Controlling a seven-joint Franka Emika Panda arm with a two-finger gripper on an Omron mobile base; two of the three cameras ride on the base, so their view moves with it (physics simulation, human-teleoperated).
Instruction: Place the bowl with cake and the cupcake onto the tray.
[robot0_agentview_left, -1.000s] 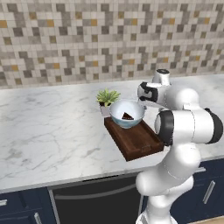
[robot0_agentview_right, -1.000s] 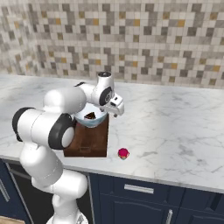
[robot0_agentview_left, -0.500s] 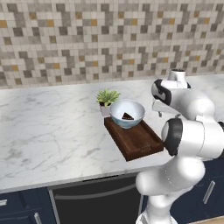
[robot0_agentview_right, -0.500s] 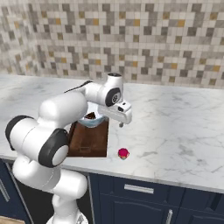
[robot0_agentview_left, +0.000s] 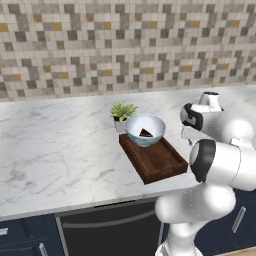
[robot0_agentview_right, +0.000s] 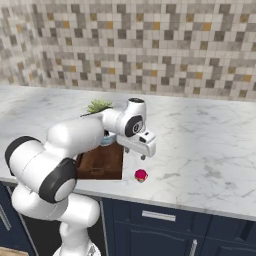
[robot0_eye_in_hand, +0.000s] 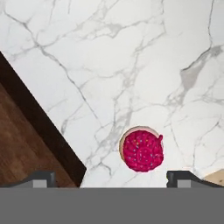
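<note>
Swung away from the bowl (robot0_agentview_left: 145, 130) since a second ago, the gripper (robot0_agentview_right: 142, 157) hangs with fingers spread wide and empty above the cupcake (robot0_agentview_right: 141, 175) on the marble counter (robot0_agentview_right: 200, 145) beside the tray (robot0_agentview_left: 155, 159), whose far end carries the bowl with cake (robot0_agentview_left: 145, 133).

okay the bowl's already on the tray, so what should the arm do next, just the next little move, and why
Probably shift sideways while lowering to line up with the cupcake. The gripper hangs above it with jaws open, and the cupcake sits on the counter beside the tray, off-centre, closer to the right fingertip in the hand view.
</note>
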